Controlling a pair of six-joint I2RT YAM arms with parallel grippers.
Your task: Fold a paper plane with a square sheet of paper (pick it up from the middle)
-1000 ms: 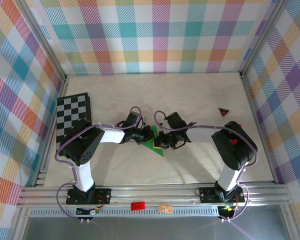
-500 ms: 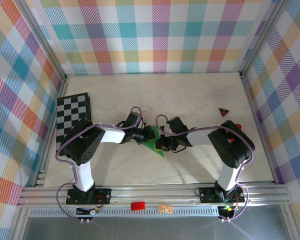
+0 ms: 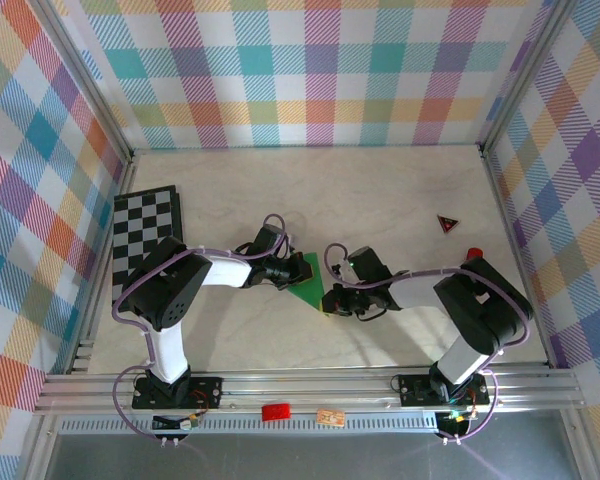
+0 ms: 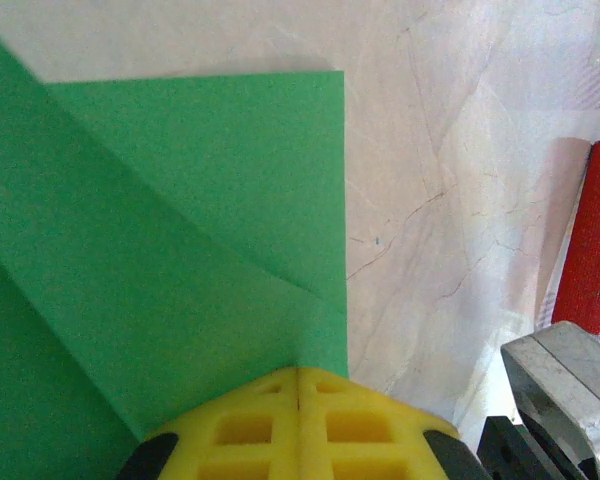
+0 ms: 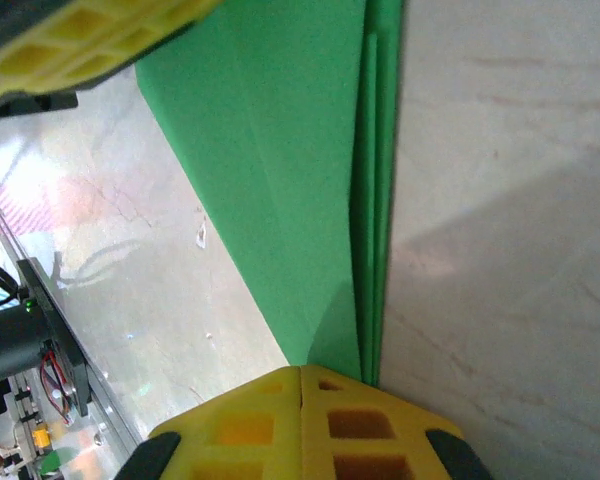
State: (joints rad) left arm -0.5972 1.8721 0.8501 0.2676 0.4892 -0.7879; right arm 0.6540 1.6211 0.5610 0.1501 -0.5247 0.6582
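The square sheet of paper point(image 3: 308, 270), bright green, lies flat mid-table, folded into a slim pointed wedge like a paper plane. My left gripper point(image 3: 288, 273) is shut, its yellow tips pressed on the wedge's left side. In the left wrist view the creased green layers point(image 4: 180, 230) spread out ahead of the shut left gripper point(image 4: 298, 372). My right gripper point(image 3: 331, 300) is shut at the wedge's near point. The right wrist view shows stacked folded layers point(image 5: 290, 170) running away from the right gripper point(image 5: 300, 370), with the left fingers point(image 5: 70, 50) at the top left.
A checkered board point(image 3: 145, 235) lies at the left wall. A small red-and-black triangle point(image 3: 447, 223) and a red cylinder point(image 3: 473, 252) sit at the right; the cylinder point(image 4: 592, 235) also appears in the left wrist view. Checked walls close three sides.
My right gripper has slid along the paper's right edge toward the near side, ending at the pointed tip. The left gripper has stayed in place.
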